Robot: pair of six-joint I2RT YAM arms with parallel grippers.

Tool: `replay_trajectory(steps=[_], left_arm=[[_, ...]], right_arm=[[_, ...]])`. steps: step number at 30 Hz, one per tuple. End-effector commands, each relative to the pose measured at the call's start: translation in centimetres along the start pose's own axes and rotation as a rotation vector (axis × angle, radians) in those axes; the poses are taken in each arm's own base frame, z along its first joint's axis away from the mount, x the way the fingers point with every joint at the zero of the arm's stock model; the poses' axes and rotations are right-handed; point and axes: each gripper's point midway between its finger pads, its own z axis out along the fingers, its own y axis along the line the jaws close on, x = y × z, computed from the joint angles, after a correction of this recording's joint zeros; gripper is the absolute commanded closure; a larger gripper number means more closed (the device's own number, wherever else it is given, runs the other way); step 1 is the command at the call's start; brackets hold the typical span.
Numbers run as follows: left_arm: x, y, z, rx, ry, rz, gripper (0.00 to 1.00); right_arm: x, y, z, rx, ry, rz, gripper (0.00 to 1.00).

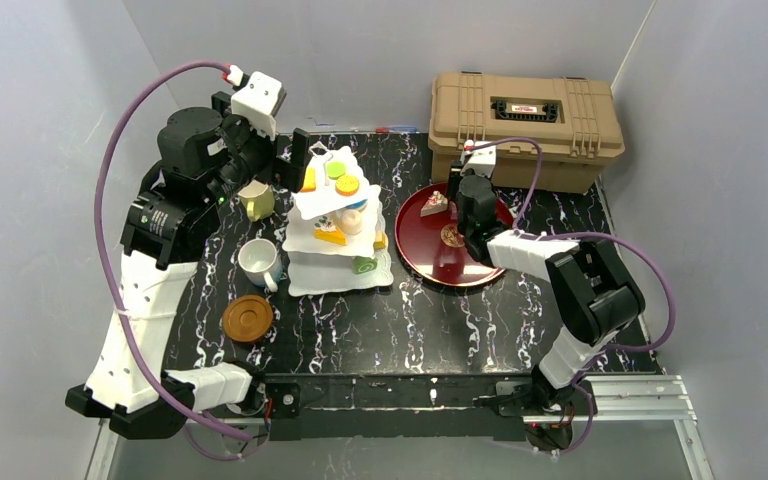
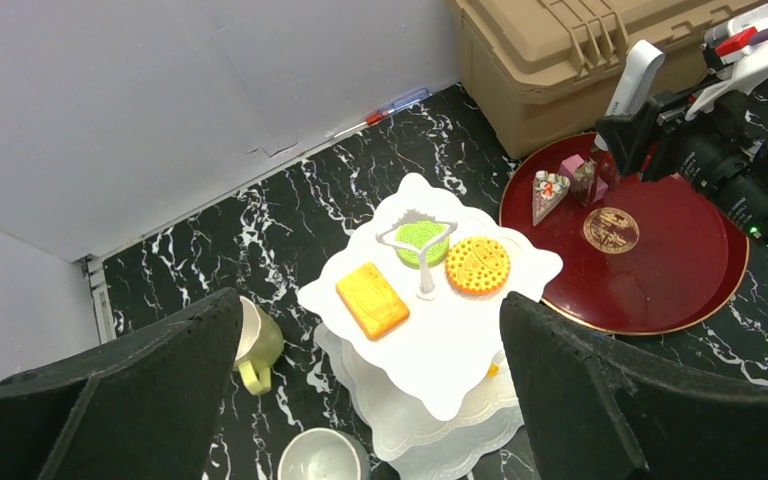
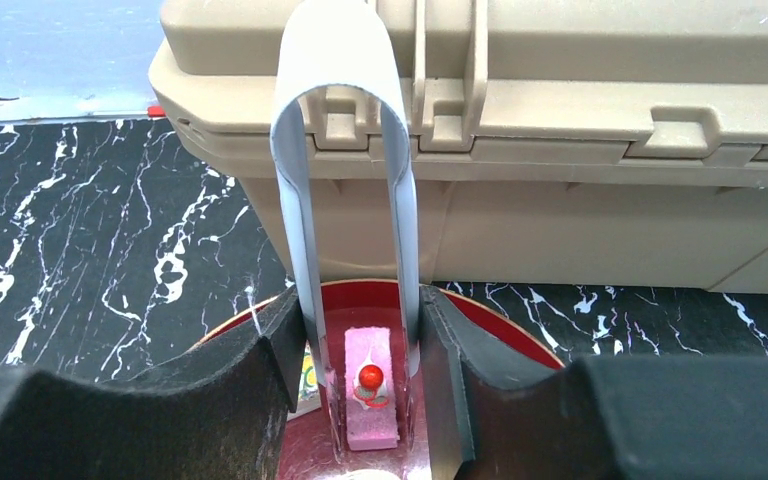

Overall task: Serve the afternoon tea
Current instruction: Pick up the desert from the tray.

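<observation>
R claw (image 3: 362, 345) is gripping half closed on white tongs (image 3: 295, 170), squeezing both arms. Tong tips are straddling a pink cherry-topped pastry (image 3: 370, 400) on the red tray (image 1: 440, 262), just in front of the tan case (image 1: 525, 125). A wedge slice (image 2: 548, 193) is sitting beside it.

I'm seeing L claw (image 2: 370, 310) spread fully wide, holding nothing, hovering over the 3-tier cake stand (image 2: 430, 370) mid-counter (image 1: 410, 320). Top tier is carrying a green tart (image 2: 422, 240), orange tart (image 2: 477, 264) & yellow bar (image 2: 372, 298). Yellow-green mug (image 1: 257, 200), white mug (image 1: 258, 262) & brown coaster (image 1: 248, 318) are sitting left of the stand.
</observation>
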Motion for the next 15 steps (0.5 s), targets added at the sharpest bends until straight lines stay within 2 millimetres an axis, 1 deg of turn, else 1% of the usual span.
replay_trajectory(steps=[1, 5, 8, 12, 15], left_arm=[[-0.7, 0.1, -0.7, -0.001, -0.035, 0.007, 0.01], [-0.5, 0.3, -0.4, -0.008, -0.031, 0.015, 0.01], [-0.3, 0.2, -0.3, -0.004, -0.026, 0.015, 0.01], [-0.1, 0.0, -0.4, 0.005, -0.021, 0.012, 0.01], [-0.3, 0.0, -0.5, 0.005, -0.025, 0.010, 0.01]], right_arm=[[-5.0, -0.1, -0.1, 0.003, -0.117, 0.047, 0.68], [-6.2, -0.7, -1.4, -0.005, -0.131, 0.041, 0.81], [-7.1, -0.9, -2.1, -0.020, -0.141, 0.033, 0.84], [-8.1, -1.1, -2.9, -0.036, -0.152, 0.014, 0.86], [-7.3, -1.0, -2.6, -0.032, -0.135, -0.001, 0.80]])
